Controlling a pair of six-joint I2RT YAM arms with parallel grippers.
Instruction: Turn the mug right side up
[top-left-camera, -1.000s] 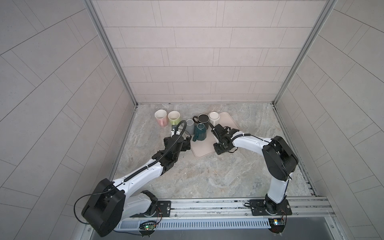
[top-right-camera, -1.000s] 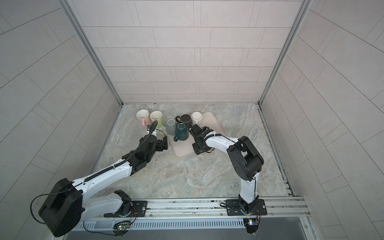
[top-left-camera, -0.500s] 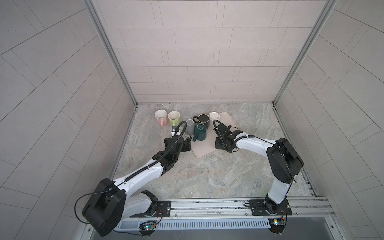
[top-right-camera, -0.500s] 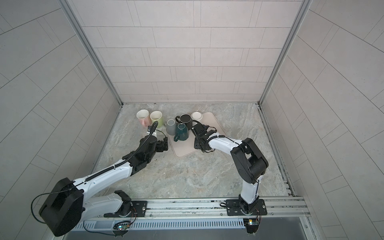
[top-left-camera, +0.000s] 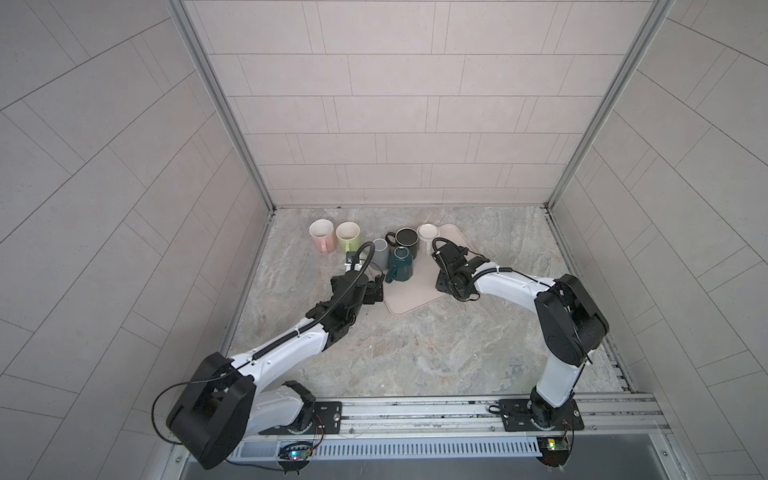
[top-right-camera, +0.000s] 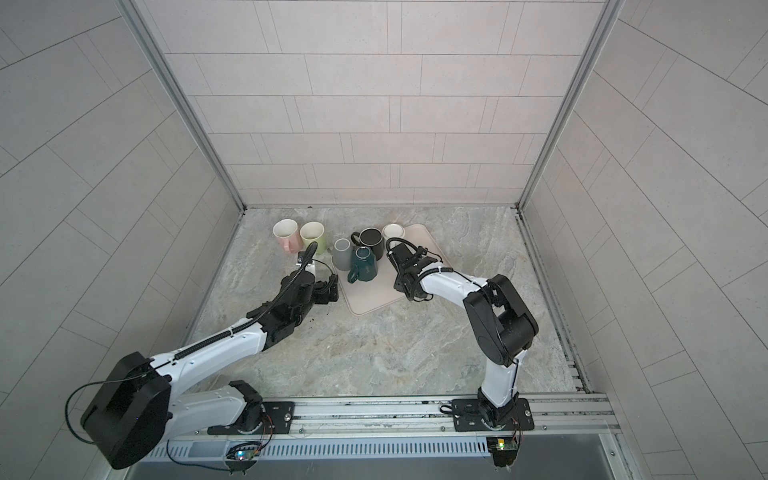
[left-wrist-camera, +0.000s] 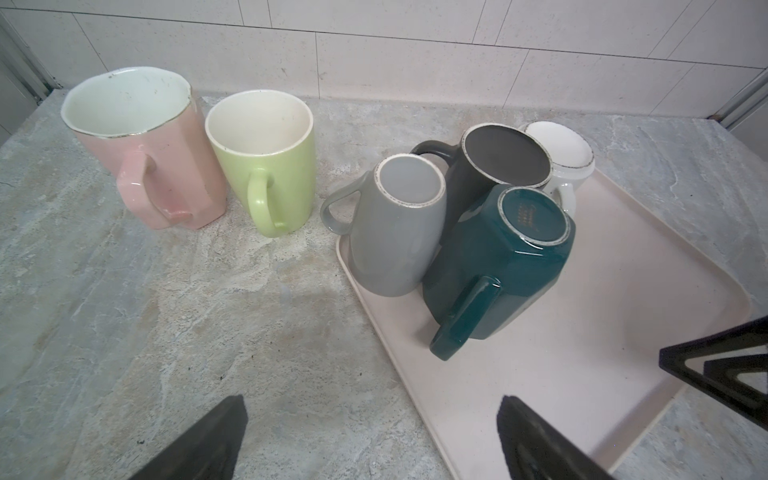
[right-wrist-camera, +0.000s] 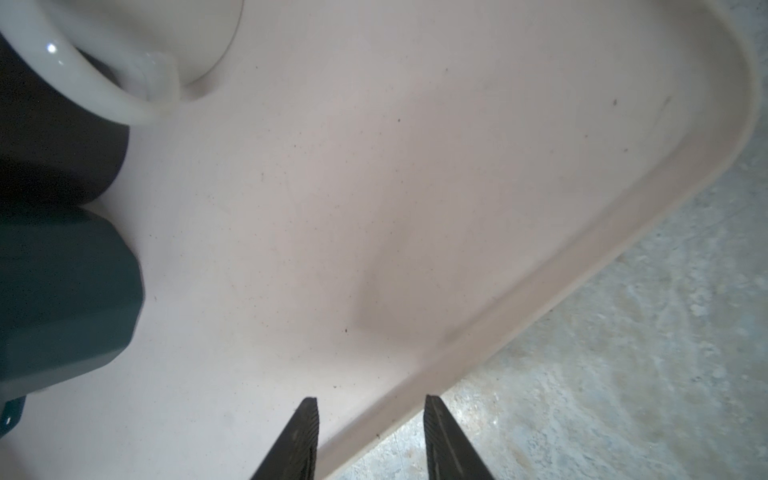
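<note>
Stone counter (top-left-camera: 415, 345) holds two upright mugs (left-wrist-camera: 266, 166), four inverted mugs (left-wrist-camera: 399, 232).

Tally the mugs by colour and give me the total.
pink mug: 1
green mug: 1
grey mug: 1
black mug: 1
teal mug: 1
white mug: 1
Total: 6
</note>
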